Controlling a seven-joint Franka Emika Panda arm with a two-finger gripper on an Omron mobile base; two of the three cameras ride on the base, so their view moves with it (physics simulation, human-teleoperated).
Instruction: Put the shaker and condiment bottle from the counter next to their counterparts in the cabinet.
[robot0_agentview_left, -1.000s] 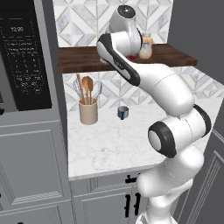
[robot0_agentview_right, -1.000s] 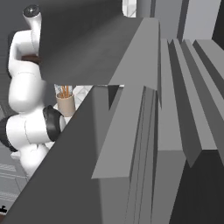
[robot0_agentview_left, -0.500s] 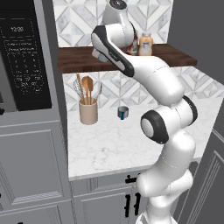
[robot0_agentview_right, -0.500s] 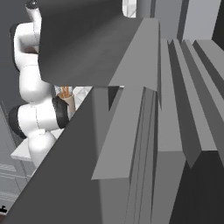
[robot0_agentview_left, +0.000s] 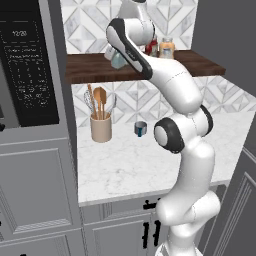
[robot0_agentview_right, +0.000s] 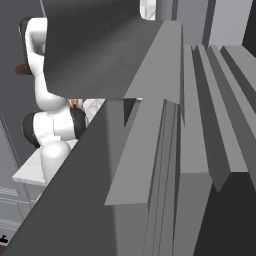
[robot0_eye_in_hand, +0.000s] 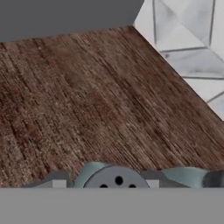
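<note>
We had gripper (robot0_eye_in_hand: 118, 186) up over cabinet (robot0_agentview_left: 90, 70) board, jaws pinched in on shaker (robot0_eye_in_hand: 117, 178), grey holed cap sitting right between fingertips. Shaker (robot0_agentview_left: 118, 60) hung just above dark wood, tile wall (robot0_eye_in_hand: 188, 48) beyond it. Just past gripper on same board: red condiment bottle (robot0_agentview_left: 151, 46) and orange bottle (robot0_agentview_left: 166, 48), side by side. Well below gripper on worktop (robot0_agentview_left: 130, 165): utensil crock (robot0_agentview_left: 100, 126) plus small dark cup (robot0_agentview_left: 140, 128).
</note>
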